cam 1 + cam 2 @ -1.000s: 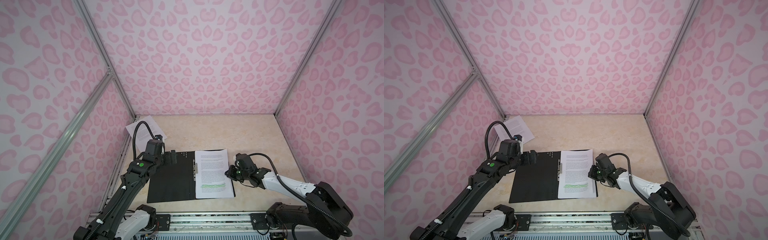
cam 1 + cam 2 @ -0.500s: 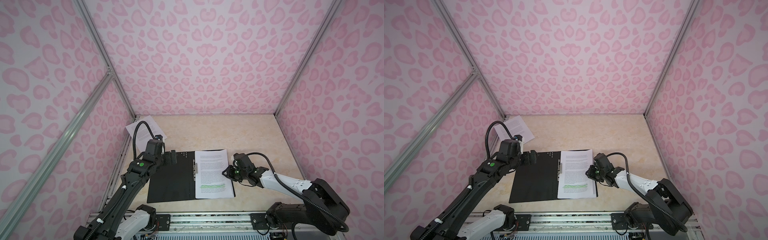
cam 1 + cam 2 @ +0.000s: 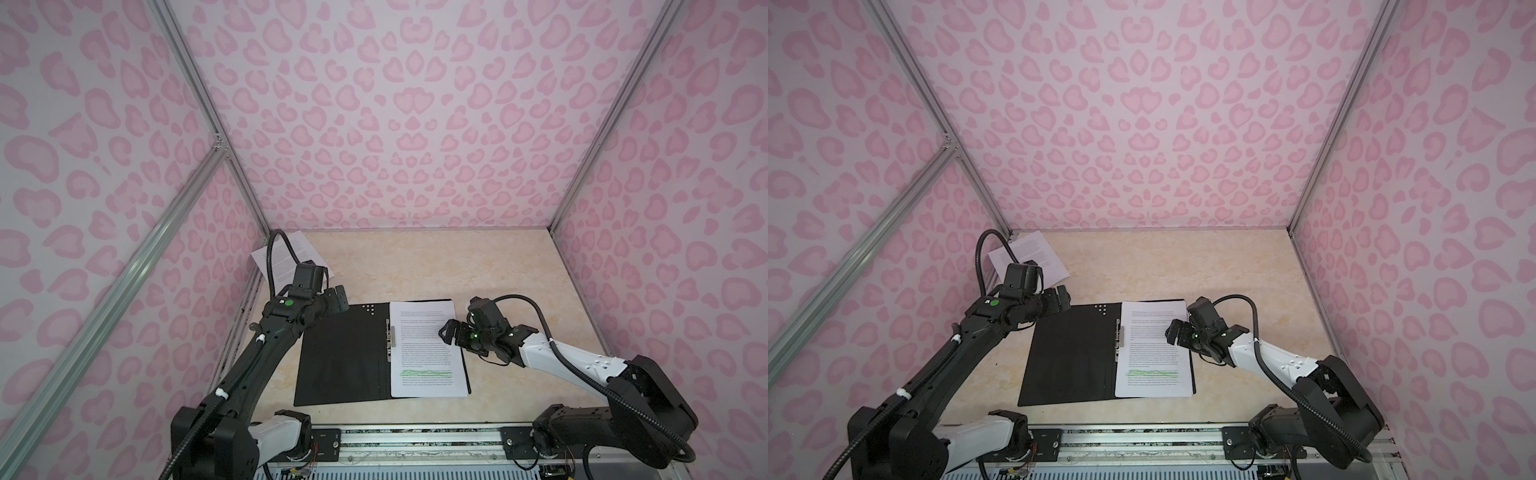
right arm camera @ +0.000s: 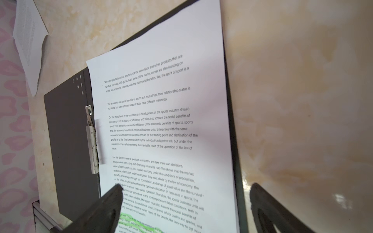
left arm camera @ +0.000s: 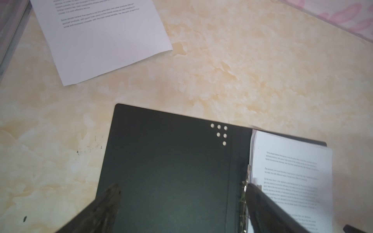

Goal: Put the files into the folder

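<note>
beige tabletop [image 3: 415, 266], folder [image 3: 345, 357] lengthwise toward back wall [image 3: 395, 124], files [image 3: 428, 353] perhaps clipped, both claws [image 3: 338, 298] [image 3: 448, 332] spread

The folder [image 3: 340, 357] lies opened flat on the table [image 3: 498, 270], toward the near edge, with its spine running front to back. On the folder's right half sits the stack of files [image 3: 428, 349], with a strip of folder showing along the stack's right side. Down the spine, between the folder's left half and the stack, lies the metal clip [image 3: 389, 338]. Behind the folder and off to its left, well apart, there's one loose sheet [image 3: 286, 253], askew in the table's far corner. The left gripper [image 3: 338, 298] hangs above the folder's far left corner. The right gripper [image 3: 451, 331] is over the folder's right edge, above the stack.
</note>
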Robot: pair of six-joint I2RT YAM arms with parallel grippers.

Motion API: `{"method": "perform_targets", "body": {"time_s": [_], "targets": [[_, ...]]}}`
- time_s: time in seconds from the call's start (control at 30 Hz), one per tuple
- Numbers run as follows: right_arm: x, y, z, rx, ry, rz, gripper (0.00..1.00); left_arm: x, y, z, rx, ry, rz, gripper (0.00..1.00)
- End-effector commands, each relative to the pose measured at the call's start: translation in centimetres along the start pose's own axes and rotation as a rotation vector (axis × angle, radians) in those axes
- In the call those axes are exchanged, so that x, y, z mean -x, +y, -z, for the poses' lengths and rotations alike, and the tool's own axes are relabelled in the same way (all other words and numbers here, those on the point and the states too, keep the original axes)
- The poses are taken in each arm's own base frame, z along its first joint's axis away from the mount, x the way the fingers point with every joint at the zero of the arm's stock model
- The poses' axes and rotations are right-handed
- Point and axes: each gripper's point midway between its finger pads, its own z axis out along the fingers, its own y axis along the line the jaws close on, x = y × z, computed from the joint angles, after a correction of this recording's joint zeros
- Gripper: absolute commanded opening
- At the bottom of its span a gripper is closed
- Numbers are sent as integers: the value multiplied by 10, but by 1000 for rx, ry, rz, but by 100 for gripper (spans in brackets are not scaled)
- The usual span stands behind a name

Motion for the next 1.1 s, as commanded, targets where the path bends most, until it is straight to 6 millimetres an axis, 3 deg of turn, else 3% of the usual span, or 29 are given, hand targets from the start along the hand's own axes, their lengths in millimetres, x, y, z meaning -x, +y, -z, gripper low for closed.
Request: {"method": "perform_targets", "body": {"time_s": [0.0, 0.27, 0.43, 0.53, 0.63, 0.77, 1.07], "targets": [[8, -3, 3, -18, -49, 65, 98, 28, 6, -21, 9, -11, 128, 97], [4, -3, 7, 8, 15, 138, 98, 107, 57, -104, 132, -32, 259, 98], [1, -13, 10, 24, 20, 148, 98, 144, 77, -147, 157, -27, 248, 99], [0, -18, 11, 41, 28, 136, 98, 155, 85, -172, 127, 0, 231, 99], [-1, -25, 10, 44, 38, 121, 98, 154, 100, -193, 125, 47, 252, 99], [2, -27, 11, 63, 43, 108, 98, 146, 103, -215, 89, 111, 244, 99], [18, -25, 15, 79, 30, 93, 98, 115, 65, -237, -81, 247, 260, 96]]}}
